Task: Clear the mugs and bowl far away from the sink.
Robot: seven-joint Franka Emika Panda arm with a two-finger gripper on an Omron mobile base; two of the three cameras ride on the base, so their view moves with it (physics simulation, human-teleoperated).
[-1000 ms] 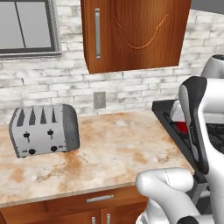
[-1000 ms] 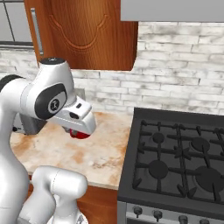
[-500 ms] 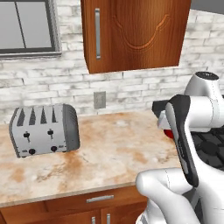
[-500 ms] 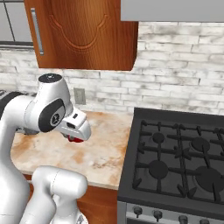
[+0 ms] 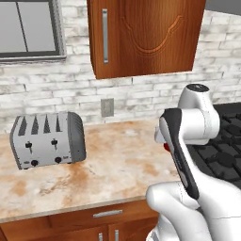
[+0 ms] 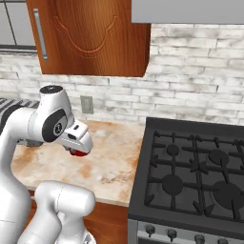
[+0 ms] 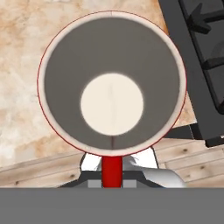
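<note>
A: The two-finger gripper (image 6: 76, 148) of the white arm is almost fully closed, and it holds the small red cylindrical mug with the pale inside (image 7: 112, 83) by its red handle. In the hand view we look straight into the open mouth of the mug.

B: Where is the mug compared with the tool?

A: It hangs beside the fingers, its long axis parallel to them, with the mouth turned toward the hand. In the right base view only a small red part (image 6: 77, 152) shows under the wrist, above the beige marble countertop (image 6: 109, 157).

B: How is the free room, from left to right?

A: On the far left stands the grey metal toaster (image 5: 46, 140), well apart from the arm. Then comes a wide bare stretch of the countertop (image 5: 117, 164). The mug is over the right part of it, near the front edge. On the right is the black gas stove with iron grates (image 6: 190, 176), its edge just beside the mug in the hand view.

B: So what is the next move?

A: I judge that the mug should go down on the bare counter, a little left, away from the stove edge and the front edge
</note>
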